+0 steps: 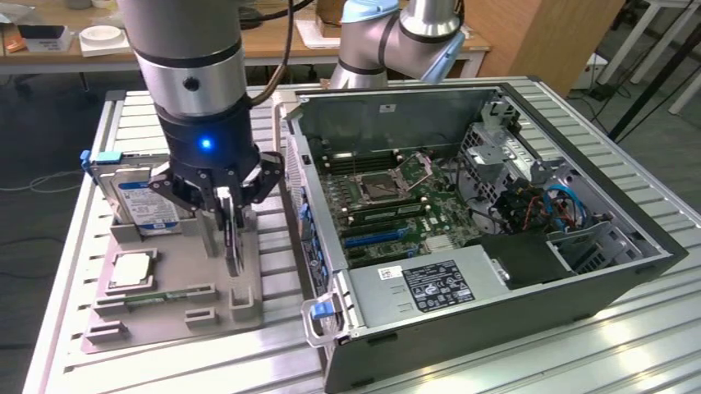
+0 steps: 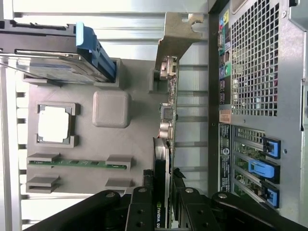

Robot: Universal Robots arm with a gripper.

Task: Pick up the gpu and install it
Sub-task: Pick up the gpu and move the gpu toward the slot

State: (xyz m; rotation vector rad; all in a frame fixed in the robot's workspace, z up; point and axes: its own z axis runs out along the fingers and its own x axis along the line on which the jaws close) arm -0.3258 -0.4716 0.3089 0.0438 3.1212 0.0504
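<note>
The gpu (image 1: 232,245) stands edge-on over the grey holder tray (image 1: 176,279), a thin black card. In the wrist view the gpu (image 2: 168,110) runs away from the fingers, and its pale metal bracket (image 2: 175,33) is at the far end. My gripper (image 1: 226,205) comes straight down on the card's top edge and is shut on it, one finger on each flat side. The wrist view has the gripper (image 2: 162,190) with the card pinched between the black fingers (image 2: 139,197). Whether the card's lower edge still sits in the tray I cannot tell.
On the tray are a hard drive (image 1: 143,205) with blue clips, a square processor (image 1: 131,269) and a green memory strip (image 1: 164,295). The open computer case (image 1: 547,279) lies to the exterior view's right, its motherboard (image 1: 395,197) exposed. A second arm (image 1: 395,41) stands behind it.
</note>
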